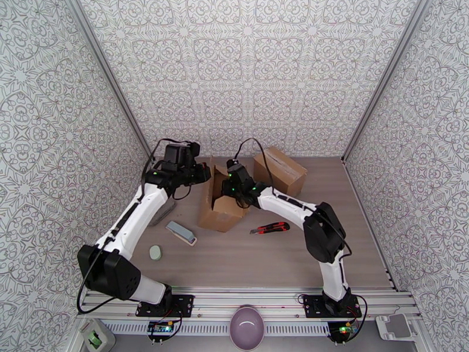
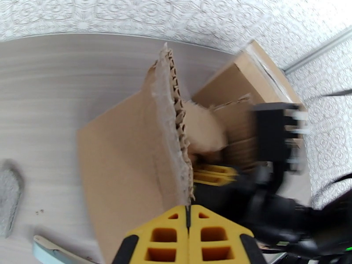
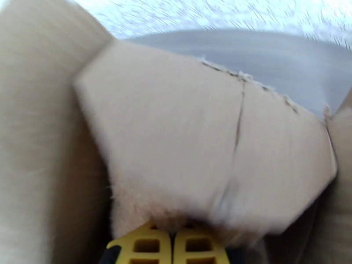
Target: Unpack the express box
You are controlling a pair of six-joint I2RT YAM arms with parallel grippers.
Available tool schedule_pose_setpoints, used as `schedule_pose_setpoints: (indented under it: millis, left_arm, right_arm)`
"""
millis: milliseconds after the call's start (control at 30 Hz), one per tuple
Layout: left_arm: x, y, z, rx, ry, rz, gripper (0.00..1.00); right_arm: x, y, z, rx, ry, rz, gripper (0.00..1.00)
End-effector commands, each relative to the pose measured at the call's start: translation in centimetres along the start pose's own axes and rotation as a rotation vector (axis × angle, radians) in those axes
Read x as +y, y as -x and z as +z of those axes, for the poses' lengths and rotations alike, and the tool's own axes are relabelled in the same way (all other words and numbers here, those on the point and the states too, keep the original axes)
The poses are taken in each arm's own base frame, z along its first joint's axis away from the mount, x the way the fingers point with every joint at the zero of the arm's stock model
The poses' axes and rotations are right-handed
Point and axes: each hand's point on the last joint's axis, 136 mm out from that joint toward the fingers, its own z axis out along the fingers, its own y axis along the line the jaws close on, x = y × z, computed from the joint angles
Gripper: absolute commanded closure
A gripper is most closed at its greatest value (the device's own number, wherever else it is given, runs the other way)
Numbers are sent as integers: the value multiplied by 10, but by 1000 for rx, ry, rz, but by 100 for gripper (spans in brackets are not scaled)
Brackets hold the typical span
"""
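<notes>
The open express box [image 1: 218, 213] stands in the middle of the table, brown cardboard with its flaps up. My left gripper [image 1: 206, 172] is at the box's left side. In the left wrist view its yellow fingers [image 2: 188, 213] are shut on the corrugated edge of the tall left flap [image 2: 174, 124]. My right gripper [image 1: 226, 189] reaches down into the box's opening. The right wrist view has its yellow fingertips [image 3: 171, 238] closed on a brown furry item just below an inner flap [image 3: 198, 141]. What else lies inside the box is hidden.
A second, closed cardboard box [image 1: 281, 169] stands behind and to the right. A red and black utility knife [image 1: 269, 228] lies right of the open box. A grey stapler-like item [image 1: 180, 232], a green round object [image 1: 155, 252] and a grey pad [image 1: 162, 213] lie to its left.
</notes>
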Motion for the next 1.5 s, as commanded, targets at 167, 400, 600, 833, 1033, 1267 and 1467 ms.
schedule_pose_setpoints:
  millis: [167, 400, 600, 833, 1033, 1267, 1467]
  left_arm:
    - [26, 4, -11, -45, 112, -29, 100]
    - [36, 9, -4, -64, 142, -61, 100]
    - [70, 24, 4, -98, 186, -108, 100]
    - [106, 51, 16, -100, 201, -101, 100]
    - [137, 78, 17, -100, 194, -55, 100]
    - [169, 93, 19, -46, 177, -9, 100]
    - [185, 99, 25, 1, 158, -12, 100]
  right_arm:
    - [68, 54, -85, -140, 208, -41, 100]
    - [96, 106, -150, -377, 318, -74, 100]
    - [101, 152, -216, -542, 266, -163, 100]
    - [90, 177, -248, -568, 153, -216, 100]
    - [53, 154, -183, -399, 61, -210, 100]
    - [21, 131, -120, -288, -30, -195, 100]
    - [-5, 90, -31, -116, -55, -181, 100]
